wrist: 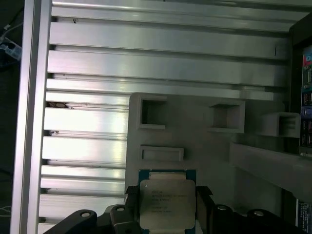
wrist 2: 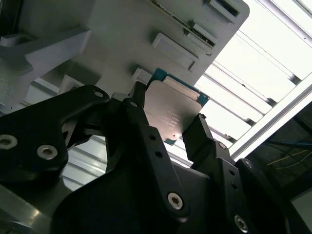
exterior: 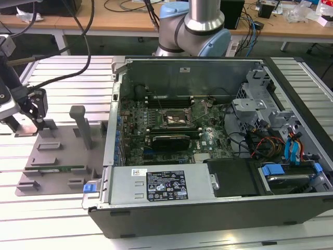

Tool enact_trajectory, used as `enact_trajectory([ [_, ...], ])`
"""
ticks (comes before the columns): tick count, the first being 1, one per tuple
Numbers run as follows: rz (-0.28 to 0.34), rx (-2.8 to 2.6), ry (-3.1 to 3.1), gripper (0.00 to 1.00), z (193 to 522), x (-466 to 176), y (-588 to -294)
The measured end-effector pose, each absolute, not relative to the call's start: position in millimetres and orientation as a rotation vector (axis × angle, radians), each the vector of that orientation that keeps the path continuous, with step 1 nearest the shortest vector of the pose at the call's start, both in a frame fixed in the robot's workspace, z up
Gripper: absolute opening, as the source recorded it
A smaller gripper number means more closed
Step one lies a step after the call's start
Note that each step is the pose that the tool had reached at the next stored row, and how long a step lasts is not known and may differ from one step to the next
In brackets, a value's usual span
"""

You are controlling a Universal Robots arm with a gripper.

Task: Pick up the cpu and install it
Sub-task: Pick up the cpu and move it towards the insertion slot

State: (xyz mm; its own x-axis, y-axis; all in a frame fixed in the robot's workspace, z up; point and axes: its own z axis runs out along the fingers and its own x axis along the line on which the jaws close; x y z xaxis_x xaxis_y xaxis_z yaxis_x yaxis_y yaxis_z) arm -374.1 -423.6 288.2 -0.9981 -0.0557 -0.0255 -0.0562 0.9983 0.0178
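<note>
The cpu [wrist 2: 171,108] [wrist: 165,201] is a small square chip with a silvery top plate and a thin green rim. It sits between the two black fingers of my gripper [wrist 2: 168,117] [wrist: 167,207], which press on its opposite edges well above the level of the grey fixture plate [wrist: 204,146]. In the exterior view my gripper [exterior: 28,121] is raised at the left edge of that plate [exterior: 60,151], away from the open computer case [exterior: 208,156]. The black socket frame [exterior: 174,119] lies on the motherboard inside the case.
Blocks and an upright post [exterior: 80,125] stand on the fixture plate, and a thin green memory stick [exterior: 62,167] lies near its front. The table is slatted aluminium [wrist: 146,58]. The arm's base [exterior: 200,26] rises behind the case. Cables hang at the exterior view's left.
</note>
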Motion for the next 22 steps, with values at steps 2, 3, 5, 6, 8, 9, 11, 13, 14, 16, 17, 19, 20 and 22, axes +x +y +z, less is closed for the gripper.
enact_trajectory([
  [2,0.029,-0.087,3.115,0.55,291,-374,-424],
  [3,0.029,-0.087,3.115,0.55,291,-374,-424],
  [5,0.029,-0.087,3.115,0.55,293,-374,-424],
  [6,0.029,-0.087,3.115,0.55,295,-374,-424],
  [8,0.029,-0.087,3.115,0.55,297,-374,-424],
  [9,0.029,-0.087,3.115,0.55,297,-374,-424],
  [11,0.029,-0.087,3.115,0.55,299,-374,-424],
  [13,0.029,-0.087,3.115,0.55,301,-374,-424],
  [14,0.029,-0.087,3.115,0.55,302,-374,-424],
  [16,0.029,-0.087,3.115,0.55,307,-374,-424],
  [17,0.029,-0.087,3.115,0.55,308,-374,-424],
  [19,0.029,-0.087,3.115,0.55,311,-374,-424],
  [20,0.029,-0.087,3.115,0.55,312,-374,-424],
  [22,0.029,-0.087,3.115,0.55,315,-374,-424],
])
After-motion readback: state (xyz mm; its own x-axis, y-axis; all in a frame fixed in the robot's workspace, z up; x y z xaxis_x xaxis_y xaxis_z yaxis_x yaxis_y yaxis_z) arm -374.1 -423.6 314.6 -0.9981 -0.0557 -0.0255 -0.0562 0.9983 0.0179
